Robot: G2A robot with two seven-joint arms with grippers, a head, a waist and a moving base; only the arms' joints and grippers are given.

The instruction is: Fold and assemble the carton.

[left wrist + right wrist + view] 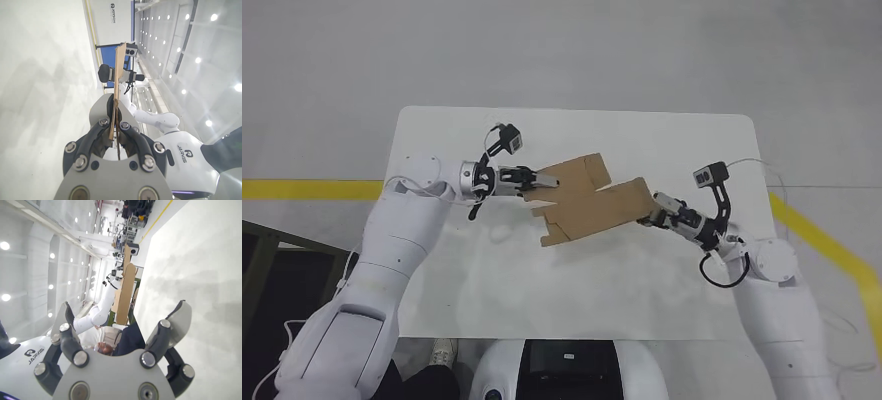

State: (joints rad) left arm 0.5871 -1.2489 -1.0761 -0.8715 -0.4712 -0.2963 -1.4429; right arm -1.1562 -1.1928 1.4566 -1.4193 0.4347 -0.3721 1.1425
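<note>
1 carton (pixel 587 203), gripped by left end effector (pixel 546 183); right end effector (pixel 654 212) released beside it.

Carton (pixel 587 200) over the middle of the desk (pixel 642 290), lying between the two arms. It hangs clear of the desk. Left claw (pixel 547 182) at the carton's left edge, clamped over that edge. Right claw (pixel 650 213) at the carton's right end, fingers spread to either side, carton end just ahead of the gap.
</note>
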